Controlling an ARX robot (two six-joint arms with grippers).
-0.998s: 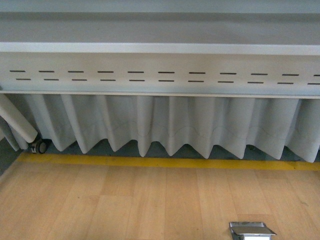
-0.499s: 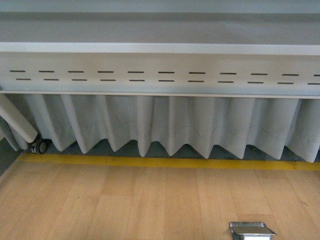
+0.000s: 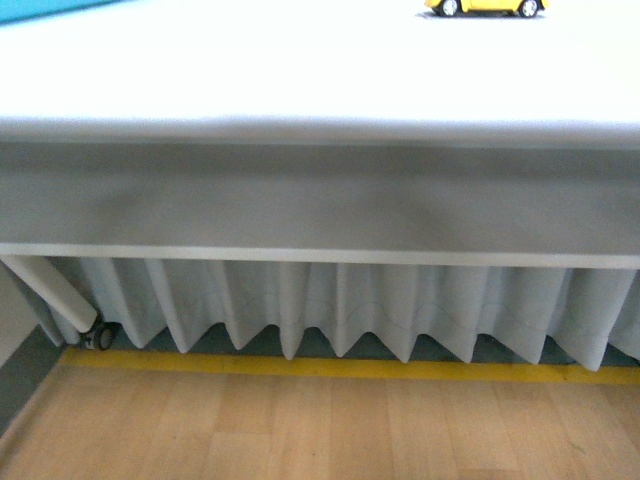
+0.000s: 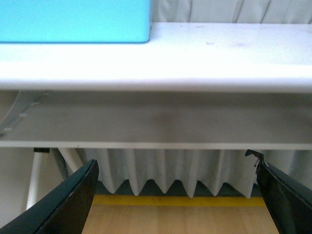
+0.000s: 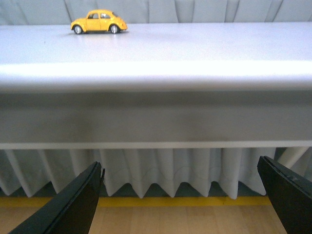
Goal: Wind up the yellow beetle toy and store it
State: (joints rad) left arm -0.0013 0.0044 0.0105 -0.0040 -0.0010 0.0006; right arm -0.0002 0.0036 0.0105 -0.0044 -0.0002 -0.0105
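The white table point(image 3: 300, 80) filled the upper half of the front view. Its top was washed out by glare, and its far edge lay outside the picture. Half a second before, that view had shown a slotted panel and a metal floor box. Neither appeared now, and the tabletop had come into sight in their place. Under the front edge of the table hung a pleated grey curtain point(image 3: 350, 300); its folds hid whatever stood beneath. Below the curtain lay the wooden floor point(image 3: 300, 430), crossed by a yellow stripe point(image 3: 300, 366). A blue box point(image 4: 73, 19) sat on the left part of the table, only partly in frame in the left wrist view and a mere sliver in the front view. The left gripper point(image 4: 173, 161) had its dark fingers spread wide with nothing between them, level with the curtain below the table edge. The right gripper point(image 5: 180, 163) was spread just as wide and equally empty. A slanted table leg point(image 3: 55, 295) showed at the left corner, ending in a small wheel point(image 3: 98, 337) that was blurred. The yellow toy car point(image 5: 99, 22) stood on its wheels toward the far edge of the table, on the right half, well apart from both grippers. In the front view only its lower body and wheels showed, the roof being cut off.
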